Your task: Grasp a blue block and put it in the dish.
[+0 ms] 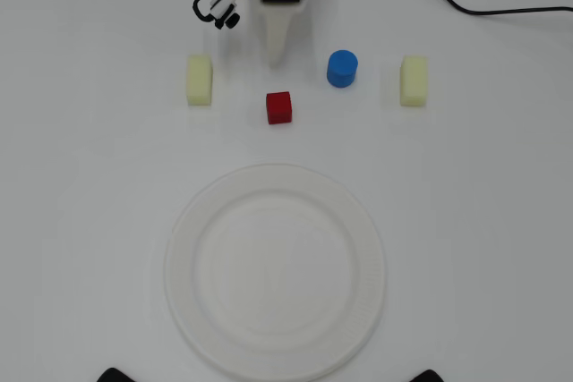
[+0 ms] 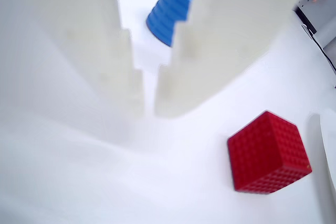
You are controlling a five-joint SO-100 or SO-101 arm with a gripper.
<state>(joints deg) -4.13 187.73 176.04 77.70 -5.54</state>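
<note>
The blue block (image 1: 342, 68) is a small bright blue cylinder standing on the white table, right of my gripper and above the dish. In the wrist view it (image 2: 167, 11) shows beyond the fingers, partly hidden by the right one. The dish (image 1: 183, 257) is a large round white plate in the lower middle, with nothing in it. My gripper (image 1: 276, 56) points down from the top centre, left of the blue block and apart from it. In the wrist view its white fingers (image 2: 149, 106) stand almost together with only a thin slit between them, holding nothing.
A red cube (image 1: 279, 106) sits just below the gripper tip, also at lower right in the wrist view (image 2: 268, 153). Pale yellow blocks lie at the left (image 1: 200, 80) and right (image 1: 413, 80). Black cables (image 1: 466, 6) run along the top.
</note>
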